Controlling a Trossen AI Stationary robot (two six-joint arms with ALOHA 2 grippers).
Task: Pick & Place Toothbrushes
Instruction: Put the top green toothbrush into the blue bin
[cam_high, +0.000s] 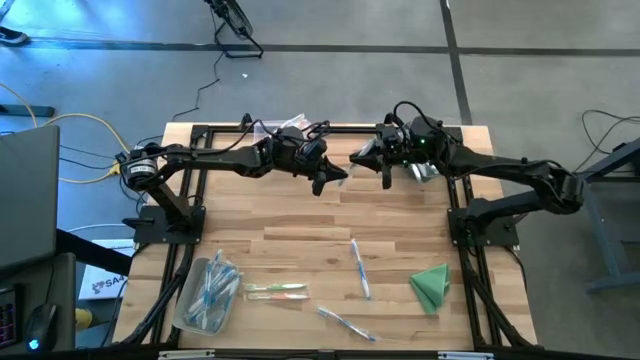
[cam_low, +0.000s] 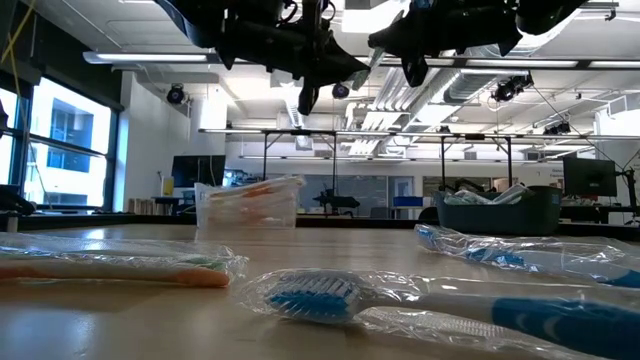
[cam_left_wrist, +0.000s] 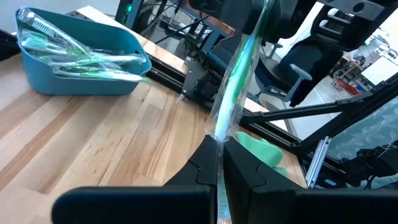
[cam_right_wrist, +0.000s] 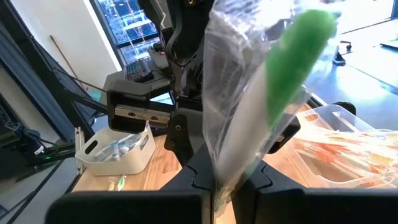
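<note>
"What is the robot doing?"

"It looks like it is passing a brush from one arm to the other. The left jaws and the right jaws are both closed on one green toothbrush (cam_left_wrist: 239, 62) in its wrapper, high over the back of the tabletop (cam_high: 300, 215)."

"What comes next?"

"One side should let go first, or the wrapper may tear. Then the brush likely goes into a bin."

"How many lie loose?"

"One blue toothbrush (cam_high: 358, 268), another blue one (cam_high: 345, 322), and what looks like a pair (cam_high: 275, 291) side by side. There is also one clear bin (cam_high: 190, 312) and one green cloth (cam_high: 432, 285)."
</note>
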